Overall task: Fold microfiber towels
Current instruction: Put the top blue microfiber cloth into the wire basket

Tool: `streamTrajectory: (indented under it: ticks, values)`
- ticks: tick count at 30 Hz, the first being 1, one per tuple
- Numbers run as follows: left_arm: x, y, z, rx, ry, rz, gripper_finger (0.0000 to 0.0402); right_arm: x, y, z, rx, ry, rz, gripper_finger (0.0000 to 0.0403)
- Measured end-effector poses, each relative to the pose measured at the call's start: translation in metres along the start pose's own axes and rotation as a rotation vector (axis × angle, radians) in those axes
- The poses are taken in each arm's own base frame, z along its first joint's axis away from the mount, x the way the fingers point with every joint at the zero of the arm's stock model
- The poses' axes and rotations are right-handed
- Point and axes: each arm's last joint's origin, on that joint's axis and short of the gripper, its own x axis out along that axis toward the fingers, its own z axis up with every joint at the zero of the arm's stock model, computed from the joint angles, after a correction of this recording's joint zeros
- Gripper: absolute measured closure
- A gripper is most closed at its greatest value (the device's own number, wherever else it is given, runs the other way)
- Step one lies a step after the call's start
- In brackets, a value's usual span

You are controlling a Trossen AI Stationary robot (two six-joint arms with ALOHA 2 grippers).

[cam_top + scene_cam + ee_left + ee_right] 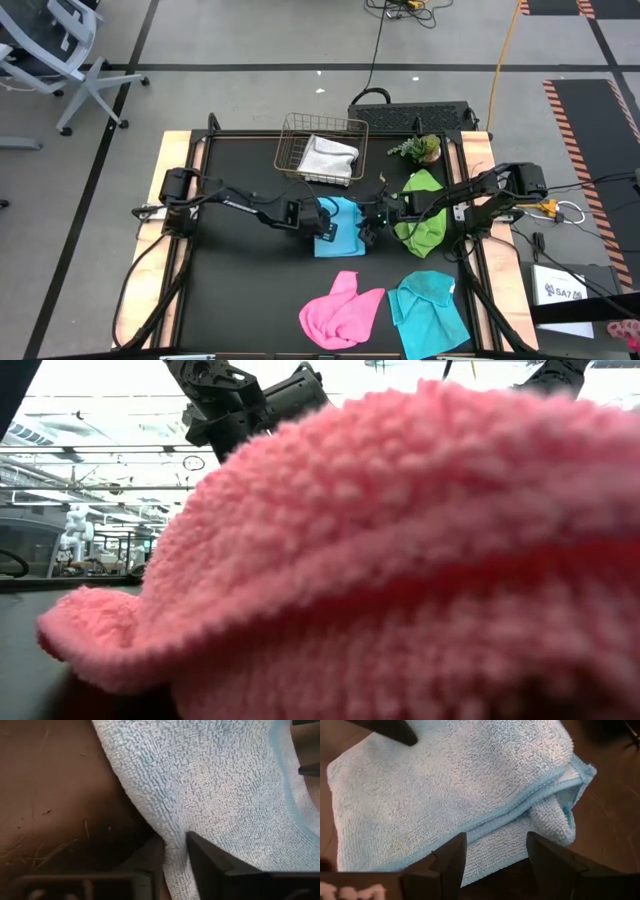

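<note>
- Nearest the front edge of the counter [240,320] lie two loose towels: a crumpled pink towel [340,308], and just to its right a rumpled cyan towel [428,310]. From table height the pink one fills nearly the whole view.
- In the middle of the counter lies a second cyan towel [340,228], folded over on itself, with both arms meeting at it.
- The left gripper [326,226] sits at that towel's left edge. Its fingers [210,860] pinch a ridge of the blue cloth between them, the fabric bunching up in the narrow gap.
- The right gripper [370,228] is at the same towel's right edge. Its fingers [451,859] stand spread wide above the folded edge, where one layer overlaps another, and they grasp nothing.
- Just to the right of the right gripper, partly under the right arm, lies a lime green towel [420,220] in a heap.
- Farther back stands a copper wire basket [300,130] with a white-grey towel [330,158] lying inside it.
- To the right of the basket, near the back edge, sits a small green plant [418,148].
- Beyond the counter, on the floor at the far left, stands an office chair [50,50].
</note>
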Motion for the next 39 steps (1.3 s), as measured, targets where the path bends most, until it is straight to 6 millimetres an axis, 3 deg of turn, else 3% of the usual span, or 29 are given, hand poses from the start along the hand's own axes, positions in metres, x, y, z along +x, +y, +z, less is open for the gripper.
streamTrajectory:
  ticks: [3, 5, 11, 20, 26, 33, 39]
  values:
    - [0.002, 0.001, -0.001, 0.031, 0.001, 0.011, 0.0373, 0.000, 0.000, 0.000, -0.005, 0.009, 0.018, 0.0206]
    - [0.003, 0.001, 0.000, 0.044, -0.001, 0.012, 0.0391, 0.000, 0.000, 0.000, -0.006, 0.012, 0.019, 0.0210]
    - [0.003, 0.003, 0.005, 0.069, -0.008, 0.015, 0.0396, -0.008, 0.002, 0.002, -0.002, 0.016, 0.071, 0.0264]
    - [-0.015, -0.001, 0.016, 0.087, -0.043, -0.034, 0.0399, -0.047, 0.006, 0.016, 0.030, -0.116, 0.153, 0.0342]
    - [-0.059, -0.014, 0.024, 0.128, -0.102, -0.170, 0.0400, -0.075, 0.006, 0.023, 0.034, -0.216, 0.195, 0.0364]
    - [-0.140, -0.019, 0.039, 0.192, -0.336, -0.305, 0.0401, -0.095, 0.004, 0.024, 0.038, -0.272, 0.213, 0.0369]
    - [-0.205, -0.008, 0.057, 0.241, -0.593, -0.366, 0.0401, -0.100, 0.003, 0.026, 0.041, -0.307, 0.201, 0.0369]
